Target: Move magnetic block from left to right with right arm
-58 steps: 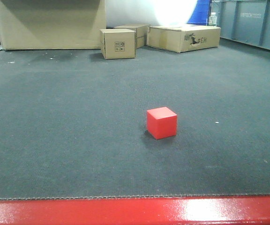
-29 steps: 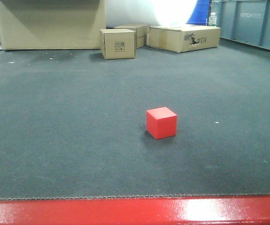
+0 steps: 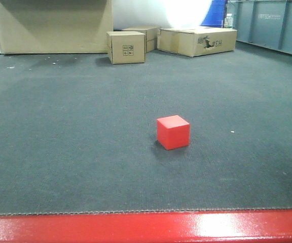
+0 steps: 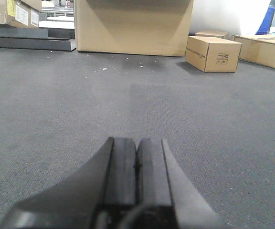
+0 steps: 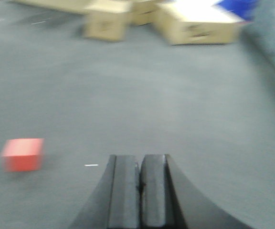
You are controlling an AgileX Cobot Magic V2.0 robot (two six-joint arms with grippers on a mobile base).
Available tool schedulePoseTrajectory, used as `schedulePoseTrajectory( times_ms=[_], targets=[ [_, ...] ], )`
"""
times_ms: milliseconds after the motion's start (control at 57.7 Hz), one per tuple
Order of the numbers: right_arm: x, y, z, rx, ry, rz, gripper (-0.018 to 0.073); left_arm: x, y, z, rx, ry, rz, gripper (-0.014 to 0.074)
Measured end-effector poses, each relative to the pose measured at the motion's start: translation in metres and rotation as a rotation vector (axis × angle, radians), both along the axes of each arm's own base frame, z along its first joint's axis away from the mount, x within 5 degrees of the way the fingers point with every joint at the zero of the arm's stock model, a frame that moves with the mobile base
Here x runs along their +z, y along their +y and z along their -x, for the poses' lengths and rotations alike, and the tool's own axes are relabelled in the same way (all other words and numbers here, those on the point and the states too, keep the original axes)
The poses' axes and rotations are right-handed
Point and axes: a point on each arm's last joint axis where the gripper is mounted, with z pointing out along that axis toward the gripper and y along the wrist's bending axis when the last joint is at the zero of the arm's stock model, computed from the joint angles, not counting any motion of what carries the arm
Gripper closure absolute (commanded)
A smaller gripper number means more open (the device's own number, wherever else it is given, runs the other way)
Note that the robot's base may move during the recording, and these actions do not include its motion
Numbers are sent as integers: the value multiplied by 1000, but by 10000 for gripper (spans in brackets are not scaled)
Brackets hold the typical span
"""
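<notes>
Your red magnetic block [image 3: 173,132] sits alone on the carpet [image 3: 75,126]. Right gripper [image 5: 140,179] and left gripper [image 4: 137,164]: fingers pressed together, empty.

Left gripper [image 4: 137,164]: two flat black fingers [image 4: 121,167] with matte, slightly grainy pads, straight-edged and rectangular, flaring outward at the base into smooth dark grey curved shoulders. Right gripper [image 5: 140,183]: the same build, black padded fingers [image 5: 154,188] on a dark flared body, seen blurred. A glossy red band [image 3: 146,228] runs along the front view's bottom edge
</notes>
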Motion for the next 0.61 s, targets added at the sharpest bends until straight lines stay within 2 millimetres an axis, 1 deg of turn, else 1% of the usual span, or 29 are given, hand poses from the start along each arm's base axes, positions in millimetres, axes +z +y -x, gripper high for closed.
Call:
schedulePoseTrajectory(
  times_ms=[225,329,416,606],
  targets=[
    [-62,-10,11,-132,-58,-12,502,0,0,0,0,0,0,722],
    [-82,-11,13,-163,-103,-40,502,0,0,0,0,0,0,722],
    [-90,-12,14,-170,-143,-58,502,0,0,0,0,0,0,722],
    [-88,-12,15,-171,-167,-73,502,0,0,0,0,0,0,722]
  ],
)
